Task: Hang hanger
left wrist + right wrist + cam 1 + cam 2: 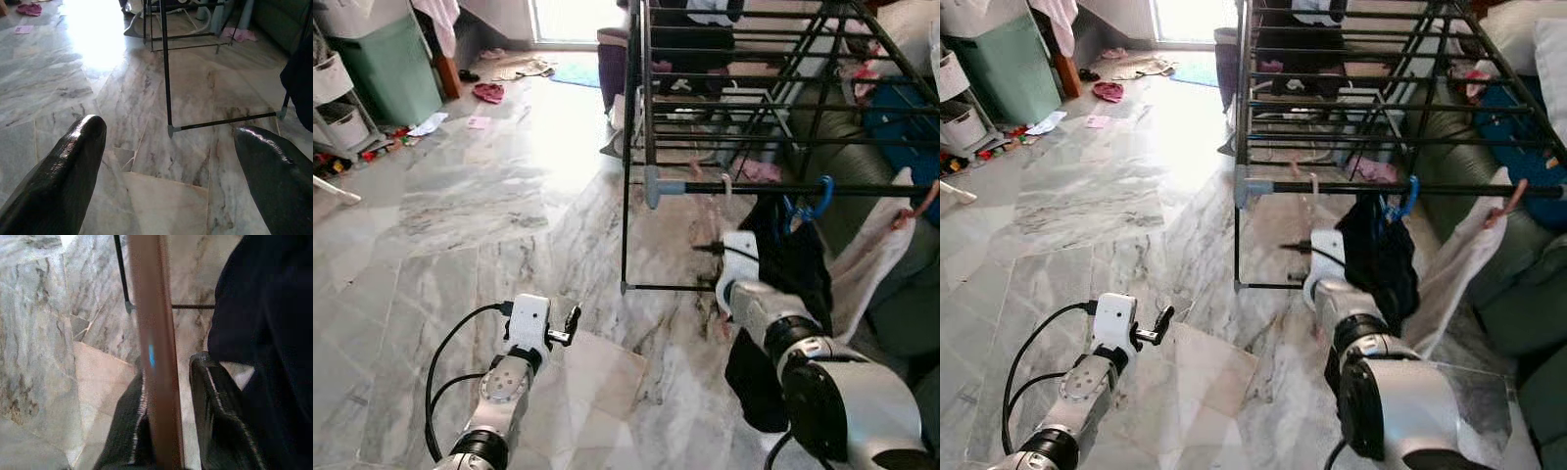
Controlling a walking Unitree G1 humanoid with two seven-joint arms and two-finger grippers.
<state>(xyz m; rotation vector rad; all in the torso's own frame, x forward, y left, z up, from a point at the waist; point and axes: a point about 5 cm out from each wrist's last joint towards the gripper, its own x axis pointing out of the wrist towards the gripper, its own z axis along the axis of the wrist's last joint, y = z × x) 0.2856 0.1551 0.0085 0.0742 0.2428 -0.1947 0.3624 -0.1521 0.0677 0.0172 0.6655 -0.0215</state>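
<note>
A black drying rack (636,147) stands ahead on the right, with its front rail (862,188) at about gripper height. My right gripper (168,369) is shut on a pinkish-brown hanger (154,333), whose bar runs between the two black fingers (215,416). A pale hook (726,184) rises to the front rail just above my right wrist (740,259); whether it rests on the rail I cannot tell. Beside it a dark garment (793,255) hangs from a blue hanger (819,199). My left gripper (570,323) is open and holds nothing, high over the marble floor (146,98).
A white cloth (871,264) hangs from an orange hook (925,201) at the rail's right end. A green sofa (911,313) lies behind it. A teal bin (386,64) and a white drawer cart (337,98) stand at the far left, with clothes (489,92) scattered on the floor.
</note>
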